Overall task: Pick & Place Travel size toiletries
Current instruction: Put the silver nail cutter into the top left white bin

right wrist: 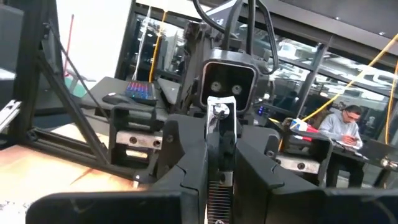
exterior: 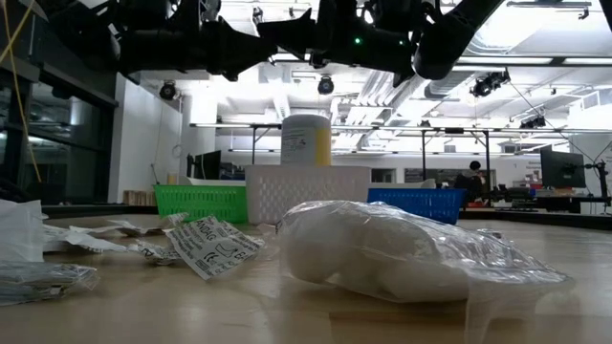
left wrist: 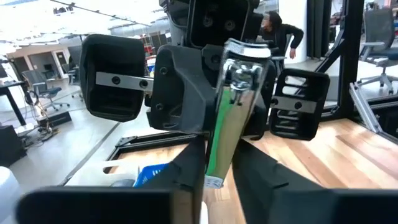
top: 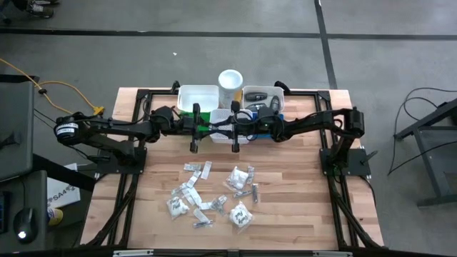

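Chrome nail clipper: one item, hanging in mid-air above the bins at the back of the bench, between the two arms.

Hold: the left pincer is pressing its fingers against the clipper's sides. The right pincer is facing it and appears to be clamping the same clipper from the other end, so you are looking at what reads as a hand-over.

Risks: if both pincers are pulling apart while clamped, the thin clipper is likely bending or twisting loose. If one is letting go before the other is gripping firmly, the clipper is dropping, perhaps between the white bin and the green bin rather than inside one. The smooth, narrow body is offering little surface, so it may be sliding lengthwise.

Appearance: slim and rigid-looking, with a shiny metal head and body.

Remaining stock: crinkly packets and sachets are lying scattered on the bench's near half, well apart from both arms.
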